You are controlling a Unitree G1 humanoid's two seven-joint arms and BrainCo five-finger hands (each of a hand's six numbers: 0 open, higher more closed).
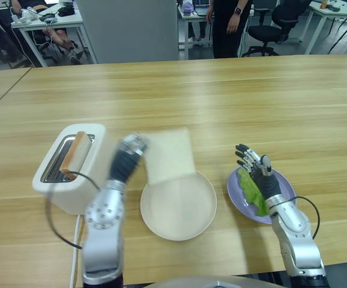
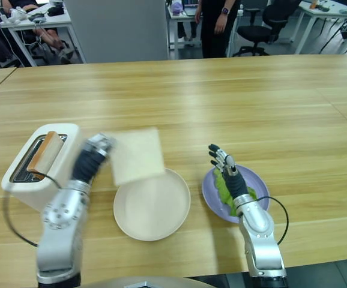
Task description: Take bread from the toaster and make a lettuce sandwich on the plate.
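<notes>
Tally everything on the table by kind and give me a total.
Toaster: 1
Bread slices: 2, one in the toaster, one in the left hand
Plates: 2, cream plate and purple plate
Lettuce leaf: 1
Total: 6

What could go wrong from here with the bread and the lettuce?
1. The left hand holds the bread slice by one edge, over the cream plate's far rim; released here, it may land partly off it.
2. The right hand is open above the lettuce on the purple plate; a shallow grasp might push the leaf off.
</notes>
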